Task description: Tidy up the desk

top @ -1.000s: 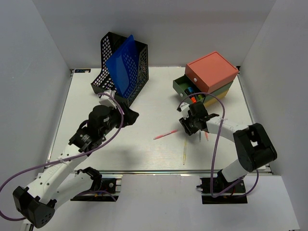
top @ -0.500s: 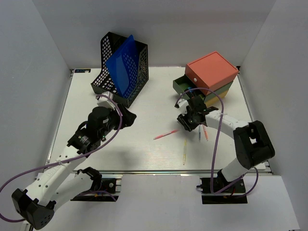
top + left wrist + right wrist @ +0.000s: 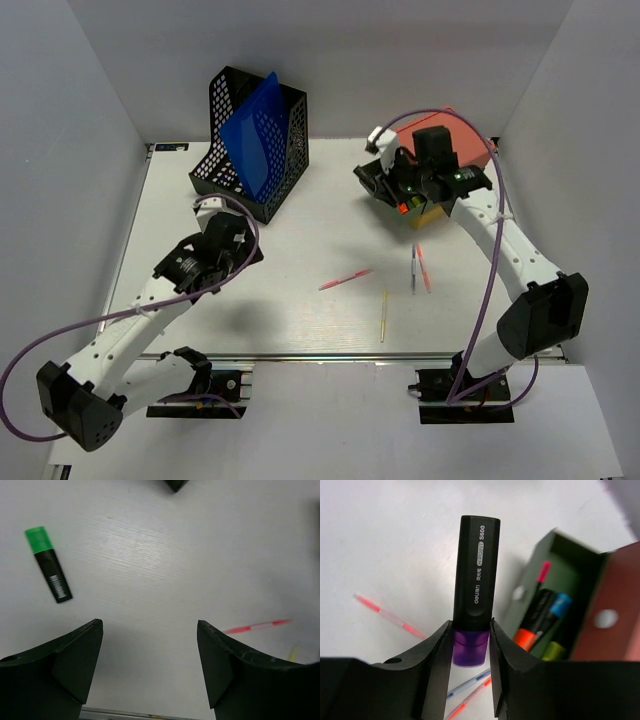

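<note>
The counter [image 3: 300,335] is seen beneath both tools. A purple-capped marker [image 3: 476,570] is clenched in the right tool [image 3: 469,630]; it should be lowered flat into the open drawer [image 3: 532,575], ahead and rightward, before release. The left tool [image 3: 150,650] is spread, empty.

A black mesh file holder [image 3: 290,150] stood at the far left with a blue plastic folder [image 3: 252,135] leaning inside. At the far right sat a stack of small drawers with a coral top [image 3: 478,148]; its dark green drawer [image 3: 572,572] was open, holding several coloured highlighters [image 3: 540,615]. A black highlighter with a purple end [image 3: 476,575] was raised near that drawer. A pink pen [image 3: 345,279], a thin yellow stick [image 3: 384,316], and a blue pen [image 3: 413,270] beside a red pen [image 3: 425,270] lay loose toward the middle. A green-capped black highlighter [image 3: 49,565] lay well apart from the pink pen.
</note>
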`<state>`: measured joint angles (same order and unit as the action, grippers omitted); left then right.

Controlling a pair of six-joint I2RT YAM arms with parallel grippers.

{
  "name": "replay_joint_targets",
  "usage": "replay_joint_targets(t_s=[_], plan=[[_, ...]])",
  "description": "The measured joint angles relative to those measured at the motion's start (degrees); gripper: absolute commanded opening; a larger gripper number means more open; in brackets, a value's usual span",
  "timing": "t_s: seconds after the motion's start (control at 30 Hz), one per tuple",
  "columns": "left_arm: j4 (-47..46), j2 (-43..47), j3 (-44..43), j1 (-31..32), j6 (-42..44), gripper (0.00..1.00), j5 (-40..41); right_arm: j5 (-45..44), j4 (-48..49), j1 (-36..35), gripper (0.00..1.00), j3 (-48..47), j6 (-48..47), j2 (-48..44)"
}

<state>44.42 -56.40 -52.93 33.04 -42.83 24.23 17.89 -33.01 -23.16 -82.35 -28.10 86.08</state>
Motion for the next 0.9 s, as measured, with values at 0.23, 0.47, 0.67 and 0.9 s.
replay_joint_targets(t_s=[0.23, 0.47, 0.67, 0.9], plan=[[6.8, -5.3, -1.1, -2.1, -1.1, 0.87, 4.7, -8.7, 1.5, 2.5, 0.00, -7.1, 2.4, 4.7], [8.3, -5.2, 0.5, -6.1, -1.0, 0.88, 4.9, -13.2, -1.1, 4.2, 0.00, -9.3, 1.9, 12.7], [7.2, -5.5, 2.0, -9.5, 0.2, 0.89, 4.4, -14.5, -3.0, 5.3, 0.35, -9.3, 1.6, 13.6], [5.1, -8.8, 3.8, -13.1, 1.5, 0.90, 1.7, -12.1, -4.6, 6.4, 0.58, -9.3, 0.9, 13.7]])
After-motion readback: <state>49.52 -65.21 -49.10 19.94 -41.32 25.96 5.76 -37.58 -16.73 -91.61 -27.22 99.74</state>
